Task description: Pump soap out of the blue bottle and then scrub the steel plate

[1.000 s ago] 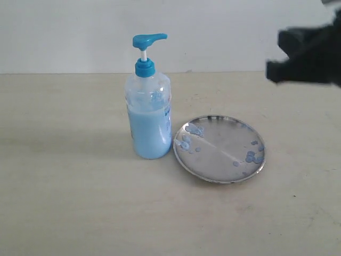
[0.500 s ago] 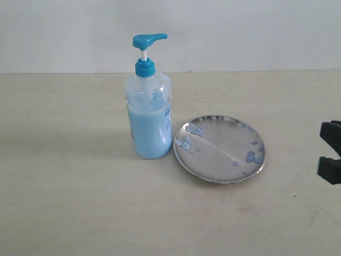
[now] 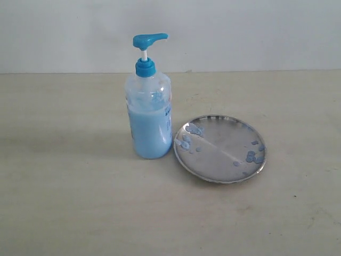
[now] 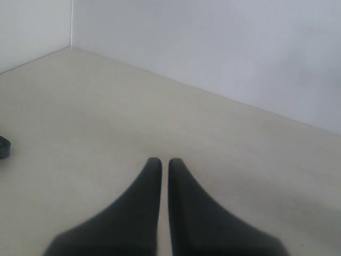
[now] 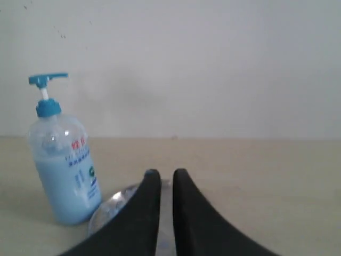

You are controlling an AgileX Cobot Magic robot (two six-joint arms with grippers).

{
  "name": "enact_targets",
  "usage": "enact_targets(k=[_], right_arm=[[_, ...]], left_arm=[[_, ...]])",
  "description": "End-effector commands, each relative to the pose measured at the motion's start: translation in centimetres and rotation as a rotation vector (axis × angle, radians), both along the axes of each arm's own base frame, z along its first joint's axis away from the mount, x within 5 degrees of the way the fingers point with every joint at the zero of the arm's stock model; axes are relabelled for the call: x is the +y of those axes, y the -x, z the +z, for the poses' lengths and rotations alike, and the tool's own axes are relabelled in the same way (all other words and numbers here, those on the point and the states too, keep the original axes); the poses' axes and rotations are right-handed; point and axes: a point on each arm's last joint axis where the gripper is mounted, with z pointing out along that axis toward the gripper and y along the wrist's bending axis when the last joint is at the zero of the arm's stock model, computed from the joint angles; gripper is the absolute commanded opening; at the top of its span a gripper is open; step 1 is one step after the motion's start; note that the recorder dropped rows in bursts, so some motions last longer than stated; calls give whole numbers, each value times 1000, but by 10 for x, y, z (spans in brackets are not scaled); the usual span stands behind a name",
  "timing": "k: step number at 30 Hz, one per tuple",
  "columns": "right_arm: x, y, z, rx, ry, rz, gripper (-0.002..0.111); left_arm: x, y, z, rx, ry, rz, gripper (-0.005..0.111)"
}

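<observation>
The blue bottle [image 3: 149, 112] stands upright on the table, its bright blue pump head [image 3: 148, 39] raised, light blue soap [image 3: 149, 136] filling the lower half. Just right of it lies the round steel plate [image 3: 219, 149], dotted with small pale blue soap blobs [image 3: 252, 156]. Neither gripper appears in the exterior view. The right wrist view shows the blue bottle [image 5: 62, 160] and part of the steel plate [image 5: 109, 208] behind my right gripper [image 5: 166, 173], whose fingers are nearly together with nothing between them. My left gripper [image 4: 161, 161] is shut over bare table, away from both objects.
The beige table [image 3: 64, 202] ends at a pale wall [image 3: 240, 32] behind the bottle. A small dark object [image 4: 4, 147] lies at the frame edge in the left wrist view. A wall corner [image 4: 71, 24] shows there too.
The right arm, seen dark at the upper right a second ago, dropped to the right edge and has now left the exterior view. Bottle and plate have not moved.
</observation>
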Motion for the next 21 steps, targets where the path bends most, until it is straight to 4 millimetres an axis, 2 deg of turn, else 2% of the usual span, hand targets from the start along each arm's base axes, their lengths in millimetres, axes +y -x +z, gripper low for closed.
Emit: enact_targets(k=[1, 4, 7, 10, 11, 17, 21], right_arm=[[0, 1, -4, 46, -169, 0, 0], [0, 1, -11, 134, -223, -6, 0], [1, 3, -25, 304, -266, -23, 0], [-2, 7, -38, 417, -69, -41, 0], [-2, 8, -39, 436, -67, -38, 0], [-2, 8, -39, 442, -72, -33, 0], [-3, 5, -31, 341, -56, -56, 0]], left_arm=[[0, 0, -1, -4, 4, -4, 4], [0, 0, -1, -4, 4, -4, 4], [0, 0, -1, -4, 4, -4, 4], [0, 0, -1, -4, 4, -4, 4], [0, 0, -1, -4, 4, -4, 4], [0, 0, -1, -4, 4, -4, 4], [0, 0, -1, -4, 4, -4, 4]])
